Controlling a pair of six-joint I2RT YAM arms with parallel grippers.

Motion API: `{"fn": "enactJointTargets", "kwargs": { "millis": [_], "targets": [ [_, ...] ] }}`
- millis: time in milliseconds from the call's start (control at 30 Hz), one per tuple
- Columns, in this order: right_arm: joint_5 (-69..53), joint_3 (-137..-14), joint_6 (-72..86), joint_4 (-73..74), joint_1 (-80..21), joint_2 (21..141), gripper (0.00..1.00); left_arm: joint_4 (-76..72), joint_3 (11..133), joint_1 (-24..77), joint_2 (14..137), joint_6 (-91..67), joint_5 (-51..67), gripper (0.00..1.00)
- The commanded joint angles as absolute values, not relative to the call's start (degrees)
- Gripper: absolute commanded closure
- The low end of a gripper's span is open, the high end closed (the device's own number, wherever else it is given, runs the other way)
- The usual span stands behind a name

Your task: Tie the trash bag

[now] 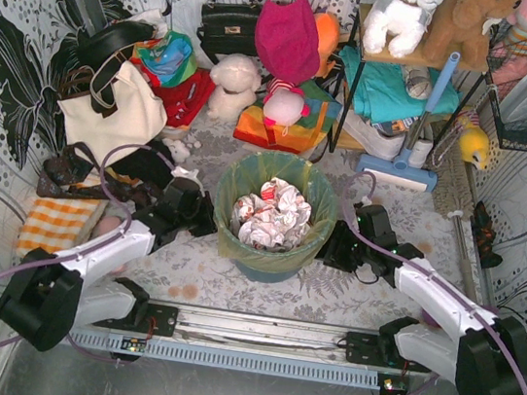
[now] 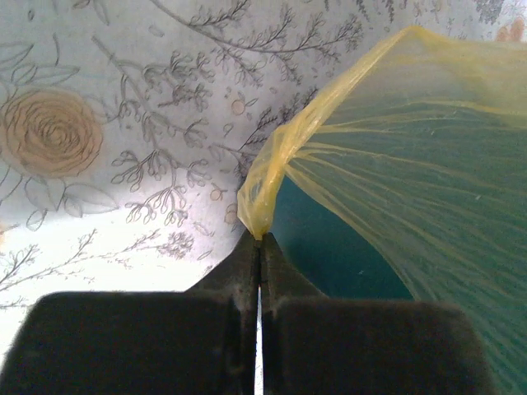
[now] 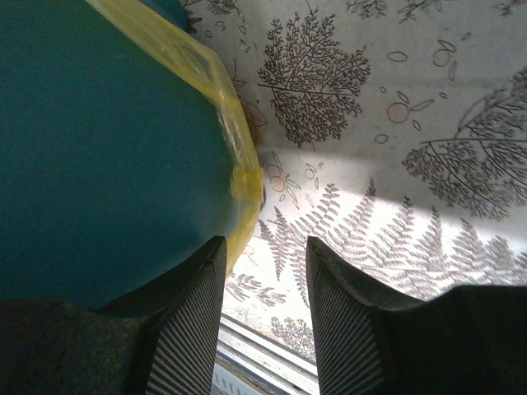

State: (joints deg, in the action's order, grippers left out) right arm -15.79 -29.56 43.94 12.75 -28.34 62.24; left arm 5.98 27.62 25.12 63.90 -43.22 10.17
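Top overhead, far; wrists close, opposite sides, sharing trash bag [image 2: 395, 164].

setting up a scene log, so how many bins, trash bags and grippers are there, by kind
teal bin: 1
trash bag: 1
grippers: 2 (left gripper shut on the bag's edge, right gripper open)
total: 4

Floral-print table [image 1: 340, 285] with a teal bin [image 1: 268, 267] at centre, a cream tote bag [image 1: 123, 117] and orange checked cloth [image 1: 56, 223] to the left, a white plush toy [image 1: 232, 85] and blue mop [image 1: 397, 170] behind
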Motion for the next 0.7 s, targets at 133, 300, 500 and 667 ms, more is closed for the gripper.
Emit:
{"fn": "enactJointTargets", "kwargs": {
  "millis": [133, 300, 500, 667],
  "targets": [
    [-20.1, -27.8, 44.9, 1.4, -27.9, 69.3, 0.62, 4.1, 33.8, 25.5, 70.0, -40.3, 10.5, 1.0],
    [-20.7, -26.5, 45.3, -3.1, -27.7, 72.5, 0.65, 4.9, 35.2, 25.5, 72.6, -39.0, 10.3, 1.0],
    [-19.0, -26.3, 44.2, -1.8, -27.6, 72.7, 0.95, 4.4, 35.5, 25.6, 73.3, -39.0, 10.4, 1.0],
    [-9.9, -29.8, 40.7, 12.8, -27.6, 66.5, 1.0, 5.7, 35.8, 25.6, 72.8, -38.2, 9.1, 1.0]
  ]
}}
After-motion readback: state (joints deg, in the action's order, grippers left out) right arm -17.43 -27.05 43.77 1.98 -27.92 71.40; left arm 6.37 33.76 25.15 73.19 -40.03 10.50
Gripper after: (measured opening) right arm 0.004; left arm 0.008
